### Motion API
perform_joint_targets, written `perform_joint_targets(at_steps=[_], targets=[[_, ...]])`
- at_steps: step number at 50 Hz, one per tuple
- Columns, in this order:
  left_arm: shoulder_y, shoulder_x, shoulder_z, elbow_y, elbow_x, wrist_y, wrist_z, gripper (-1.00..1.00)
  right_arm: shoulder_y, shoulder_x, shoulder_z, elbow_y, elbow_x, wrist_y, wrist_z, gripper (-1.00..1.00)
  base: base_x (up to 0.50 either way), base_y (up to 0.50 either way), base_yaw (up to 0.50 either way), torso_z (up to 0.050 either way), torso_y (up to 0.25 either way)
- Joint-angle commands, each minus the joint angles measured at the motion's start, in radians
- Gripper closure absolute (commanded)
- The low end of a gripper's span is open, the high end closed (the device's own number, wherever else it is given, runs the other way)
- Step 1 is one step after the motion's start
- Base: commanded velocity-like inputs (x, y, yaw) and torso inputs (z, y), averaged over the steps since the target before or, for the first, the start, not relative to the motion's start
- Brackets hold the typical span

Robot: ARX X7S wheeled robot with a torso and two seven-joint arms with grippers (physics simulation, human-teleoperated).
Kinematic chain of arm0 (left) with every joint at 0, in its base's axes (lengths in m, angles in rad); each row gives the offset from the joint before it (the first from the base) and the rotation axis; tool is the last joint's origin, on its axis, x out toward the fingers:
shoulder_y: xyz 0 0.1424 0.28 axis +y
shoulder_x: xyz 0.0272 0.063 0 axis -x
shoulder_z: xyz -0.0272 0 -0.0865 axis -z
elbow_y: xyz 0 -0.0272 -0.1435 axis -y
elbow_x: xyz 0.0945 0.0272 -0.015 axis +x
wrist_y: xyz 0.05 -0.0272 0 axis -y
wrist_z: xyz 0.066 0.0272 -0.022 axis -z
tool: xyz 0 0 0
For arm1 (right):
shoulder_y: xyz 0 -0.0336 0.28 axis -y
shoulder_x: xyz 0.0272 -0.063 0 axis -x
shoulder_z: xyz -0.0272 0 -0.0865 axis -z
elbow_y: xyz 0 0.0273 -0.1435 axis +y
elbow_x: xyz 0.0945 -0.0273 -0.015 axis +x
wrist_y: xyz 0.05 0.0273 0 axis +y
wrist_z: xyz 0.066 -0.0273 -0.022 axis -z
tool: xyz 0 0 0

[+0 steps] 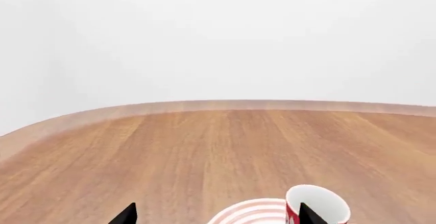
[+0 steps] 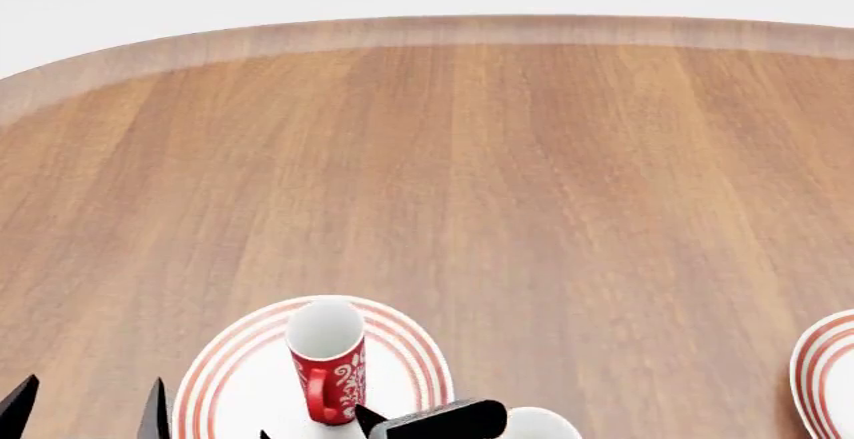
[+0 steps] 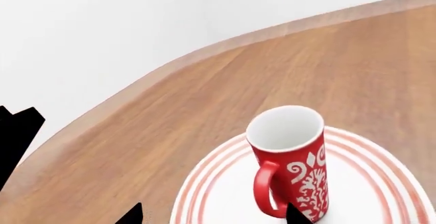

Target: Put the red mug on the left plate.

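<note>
The red mug [image 2: 326,361], with a white scroll pattern and a white inside, stands upright on the left plate [image 2: 234,384], a white plate with red rings near the table's front edge. In the right wrist view the red mug [image 3: 291,165] turns its loop handle toward the camera. My right gripper [image 3: 214,216] is open just short of it, one fingertip [image 3: 297,216] by the mug's base, nothing held. My left gripper [image 1: 218,215] is open too, low beside the plate [image 1: 253,212], with the mug [image 1: 317,202] near one fingertip.
A second ringed plate [image 2: 830,371] shows at the head view's right edge. A white mug's rim [image 2: 539,425] peeks out at the bottom behind my right gripper's black body. The round wooden table [image 2: 534,179] stretches far ahead to its curved rim.
</note>
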Motion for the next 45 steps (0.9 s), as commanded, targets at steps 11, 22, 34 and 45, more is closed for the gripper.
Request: perform_joint_targets(at_steps=[11, 22, 34, 45], targets=[[0.101, -0.072, -0.011, 0.244, -0.011, -0.03, -0.04, -1.0, 0.006, 0.203, -0.035, -0.45, -0.368, -0.064, 0.403, -1.0, 0.0, 0.0, 0.0, 0.0, 0.0], [0.132, -0.095, -0.016, 0.311, -0.013, -0.032, -0.049, -1.0, 0.026, 0.256, -0.037, -0.597, -0.481, -0.013, 0.531, -1.0, 0.0, 0.0, 0.0, 0.0, 0.0], [0.178, -0.124, -0.034, 0.398, -0.02, -0.02, -0.063, -1.0, 0.028, 0.299, -0.04, -0.715, -0.585, 0.038, 0.631, -1.0, 0.0, 0.0, 0.0, 0.0, 0.0], [0.227, -0.149, -0.058, 0.471, -0.024, 0.001, -0.077, -1.0, 0.019, 0.338, -0.044, -0.829, -0.686, 0.076, 0.703, -1.0, 0.0, 0.0, 0.0, 0.0, 0.0]])
